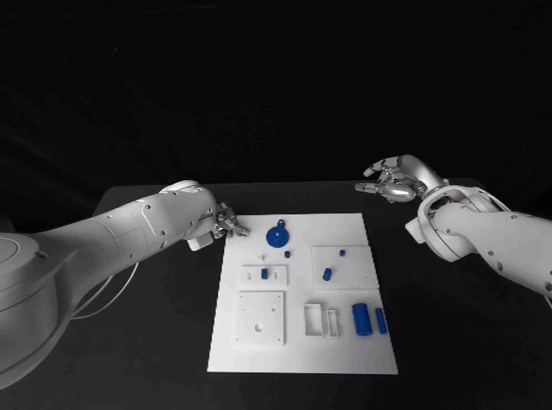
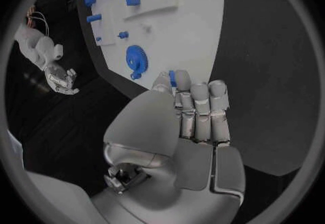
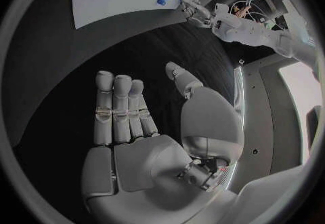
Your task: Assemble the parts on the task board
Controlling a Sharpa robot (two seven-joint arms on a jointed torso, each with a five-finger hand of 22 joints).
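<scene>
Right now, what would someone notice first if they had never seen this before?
Probably the white task board in the middle of the black table, dotted with small blue parts, the biggest being a blue gear near its far edge. Next, the two silver hands: the left hand at the board's far left corner pinches a small blue piece in its fingers, and the right hand hangs open beyond the far right corner.

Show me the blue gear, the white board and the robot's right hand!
blue gear (image 1: 276, 235), head view, on the middle of its round face.
white board (image 1: 301, 354), head view, on a bare patch near its front edge.
right hand (image 1: 393, 183), head view, on the middle of the hand.
</scene>
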